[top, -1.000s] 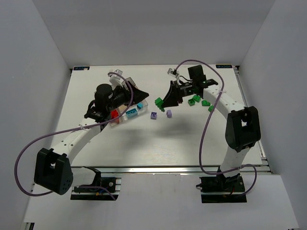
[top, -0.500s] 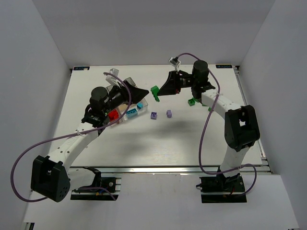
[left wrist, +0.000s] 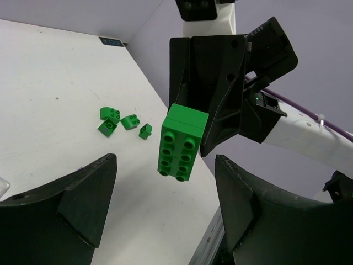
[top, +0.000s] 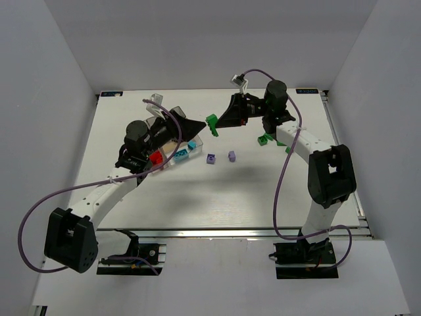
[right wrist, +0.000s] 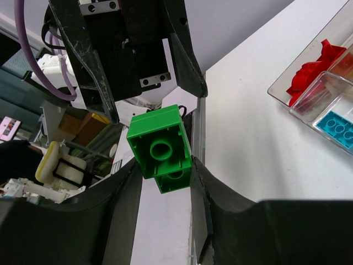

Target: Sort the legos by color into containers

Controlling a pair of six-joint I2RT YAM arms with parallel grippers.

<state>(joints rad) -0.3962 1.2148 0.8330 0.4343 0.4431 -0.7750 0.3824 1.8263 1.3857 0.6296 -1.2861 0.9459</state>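
In the right gripper (right wrist: 165,170), clamped tight, hangs a green brick (left wrist: 181,142), already in the air and just raised higher; facing it, the left gripper (top: 196,126) has spread wider, empty, near the box (right wrist: 298,105): probably a handover.

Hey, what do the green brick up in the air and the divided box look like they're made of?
Green brick: likely hard molded plastic, opaque with a slight sheen; crisp round studs and sharp edges. Divided box: probably clear rigid plastic, glossy; red bricks show through its thin walls.
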